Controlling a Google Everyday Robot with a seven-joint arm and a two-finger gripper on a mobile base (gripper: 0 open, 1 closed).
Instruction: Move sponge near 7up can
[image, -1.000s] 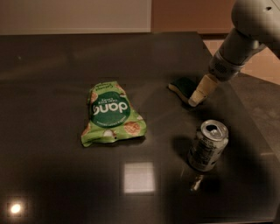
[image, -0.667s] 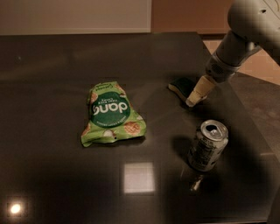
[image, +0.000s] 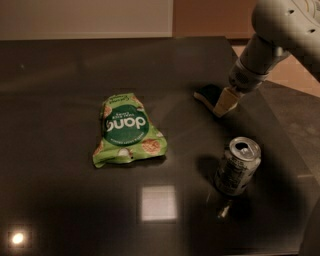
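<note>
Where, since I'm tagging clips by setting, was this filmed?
Probably an indoor kitchen or break-room counter: a dark glossy countertop holds a green snack bag, a 7up can and a sponge. The end effector is at the sponge's right end, beyond the can.

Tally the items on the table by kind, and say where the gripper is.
snack bag: 1
sponge: 1
7up can: 1
Total: 3
The gripper is at the sponge's right edge, with the can nearer the camera.
</note>
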